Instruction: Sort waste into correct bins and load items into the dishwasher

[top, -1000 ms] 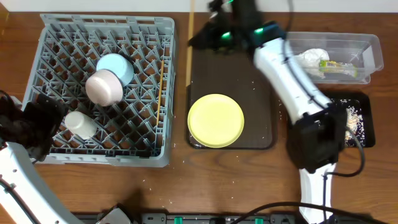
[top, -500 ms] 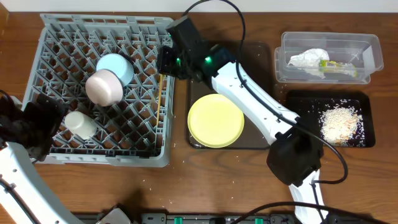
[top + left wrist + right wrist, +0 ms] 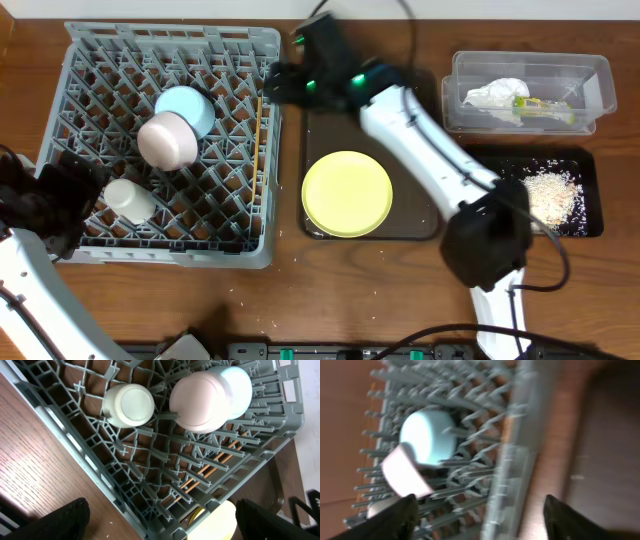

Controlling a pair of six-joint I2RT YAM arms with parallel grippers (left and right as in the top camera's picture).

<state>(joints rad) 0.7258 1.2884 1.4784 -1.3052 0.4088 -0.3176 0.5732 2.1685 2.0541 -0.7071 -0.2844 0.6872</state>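
Note:
The grey dishwasher rack (image 3: 100,60) holds a light blue bowl (image 3: 190,108), a pale pink bowl (image 3: 167,142), a cream cup (image 3: 130,198) and thin chopsticks (image 3: 260,130) along its right side. My right gripper (image 3: 278,85) hovers open over the rack's right rim with nothing between its fingers; its wrist view is blurred and shows the blue bowl (image 3: 427,437). My left gripper (image 3: 160,527) stands open at the rack's near-left edge, empty. The yellow plate (image 3: 347,193) lies on the brown tray. A white tissue (image 3: 497,93) and a yellow-green wrapper (image 3: 540,105) lie in the clear tub (image 3: 600,75).
The dark brown serving tray (image 3: 410,150) lies just right of the rack. A black tray (image 3: 585,215) with a heap of rice sits in front of the clear tub. Loose rice grains dot the wooden table near the front edge.
My right arm swung left from the back of the brown tray to the rack's right rim, and its gripper went from shut to open. The left arm stayed still.

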